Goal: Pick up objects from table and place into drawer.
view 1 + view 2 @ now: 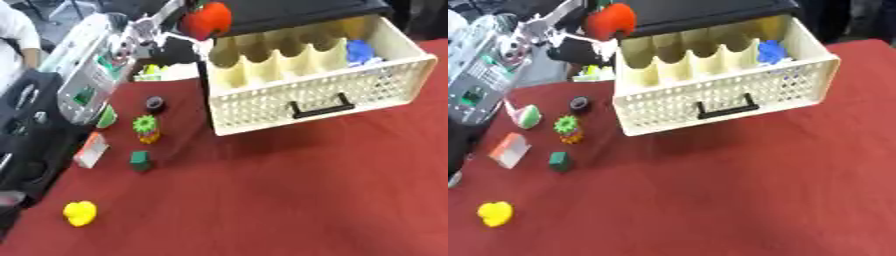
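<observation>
A: Apple (207, 20): red, round, held aloft at the drawer's (324, 95) rear left corner. The left hand (147, 29) has it, fingers curled against its left side. It hangs over the drawer's back edge, not yet inside any compartment.

B: Right hand?

A: Not in either view.

B: Drawer condition?

A: Pulled open, perforated cream walls, black handle (322, 108) on the front, scalloped dividers inside. A blue item (359, 51) lies in the far right compartment. The left compartments look empty, as far as the walls let me see.

B: Recommendation for the placement?

A: My judgement: carry the apple forward past the dark cabinet edge (297, 12), centre it over one left compartment, lower it between the dividers, then let go. Releasing on a divider crest risks it rolling out.

B: Remaining stock?

A: On the red tabletop (289, 200): yellow piece (80, 213), green cube (140, 160), green gear (145, 124), black ring (156, 104), all well apart from the drawer.

B: Differences between views?

A: The right eye shows the wedge (527, 116) in full and the orange block (511, 149) more clearly; the left eye crowds them against the arm (87, 75).
</observation>
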### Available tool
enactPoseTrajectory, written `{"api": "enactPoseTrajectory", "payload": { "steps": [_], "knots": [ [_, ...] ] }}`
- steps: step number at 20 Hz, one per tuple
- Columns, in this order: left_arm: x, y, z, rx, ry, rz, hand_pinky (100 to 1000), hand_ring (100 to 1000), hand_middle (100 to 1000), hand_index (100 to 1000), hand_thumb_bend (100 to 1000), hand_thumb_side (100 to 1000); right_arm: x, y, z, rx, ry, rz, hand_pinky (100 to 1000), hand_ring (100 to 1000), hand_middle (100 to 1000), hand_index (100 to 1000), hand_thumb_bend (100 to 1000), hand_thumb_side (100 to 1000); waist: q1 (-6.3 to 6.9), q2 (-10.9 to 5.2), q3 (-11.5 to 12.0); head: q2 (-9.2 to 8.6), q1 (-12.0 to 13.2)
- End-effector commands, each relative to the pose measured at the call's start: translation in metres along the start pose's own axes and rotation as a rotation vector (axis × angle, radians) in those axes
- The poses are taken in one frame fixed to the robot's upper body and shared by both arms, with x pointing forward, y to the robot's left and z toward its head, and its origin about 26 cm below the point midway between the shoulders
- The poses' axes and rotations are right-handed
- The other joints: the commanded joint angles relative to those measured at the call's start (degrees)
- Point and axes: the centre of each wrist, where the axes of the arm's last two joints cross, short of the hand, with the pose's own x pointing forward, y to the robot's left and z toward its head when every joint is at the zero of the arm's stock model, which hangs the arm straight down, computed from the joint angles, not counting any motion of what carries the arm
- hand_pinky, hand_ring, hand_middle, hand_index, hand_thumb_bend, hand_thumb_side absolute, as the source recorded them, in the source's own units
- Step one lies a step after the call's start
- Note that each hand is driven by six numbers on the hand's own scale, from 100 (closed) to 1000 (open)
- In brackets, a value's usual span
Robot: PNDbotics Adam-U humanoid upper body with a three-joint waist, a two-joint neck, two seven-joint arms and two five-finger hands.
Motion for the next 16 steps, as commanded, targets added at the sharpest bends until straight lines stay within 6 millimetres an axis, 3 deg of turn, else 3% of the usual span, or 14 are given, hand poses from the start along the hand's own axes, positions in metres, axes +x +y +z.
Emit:
{"api": "enactPoseTrajectory", "payload": {
  "steps": [1, 12, 16],
  "knots": [
    [0.000, 0.006, -0.008, 0.040, 0.007, 0.003, 100, 208, 254, 448, 100, 300, 0.006, 0.000, -0.008, 0.004, -0.028, -0.017, 449, 469, 406, 752, 100, 437, -0.27, -0.80, -0.46, -0.97, 0.56],
    [-0.014, -0.013, -0.018, 0.041, 0.029, -0.005, 100, 212, 257, 453, 100, 310, 0.007, 0.003, -0.009, 0.003, -0.025, -0.030, 449, 468, 405, 751, 100, 435, 0.51, -0.27, -1.55, -0.99, 0.37],
    [-0.019, -0.017, -0.018, 0.041, 0.043, -0.018, 100, 251, 302, 505, 100, 322, 0.006, 0.003, -0.008, 0.003, -0.021, -0.030, 449, 466, 404, 751, 100, 437, 0.54, -0.25, -1.80, -1.10, 0.47]
  ]
}}
